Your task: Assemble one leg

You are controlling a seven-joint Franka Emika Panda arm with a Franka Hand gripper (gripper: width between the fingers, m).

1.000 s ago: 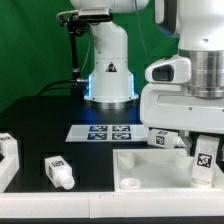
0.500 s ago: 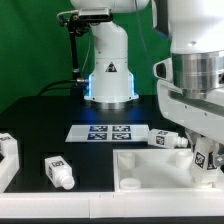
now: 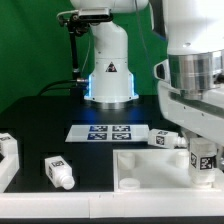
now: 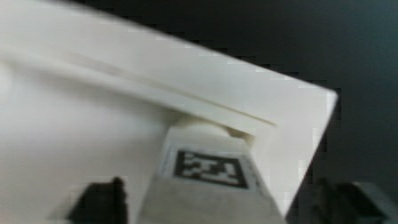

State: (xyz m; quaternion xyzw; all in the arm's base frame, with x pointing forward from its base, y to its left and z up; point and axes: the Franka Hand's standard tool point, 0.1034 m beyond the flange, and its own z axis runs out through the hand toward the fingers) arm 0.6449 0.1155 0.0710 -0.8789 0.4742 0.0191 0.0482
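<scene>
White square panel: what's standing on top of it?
One leg stands upright at the white square panel's corner, between the gripper's fingers. Its bottom end is hidden, so whether it sits in a hole cannot be seen.

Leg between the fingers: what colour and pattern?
The leg is white with a black-and-white square tag; clearest in wrist view.

Leg [image 3: 205, 160] at panel [image 3: 150, 162]: white, blk-wht square tag. Panel white. Marker board [image 3: 108, 131] behind panel: white w/ blk tags. Table [image 3: 50, 115] blk, backdrop [image 3: 30, 40] green.

The arm [image 3: 192, 100] points straight down, jaws spread apart.
</scene>
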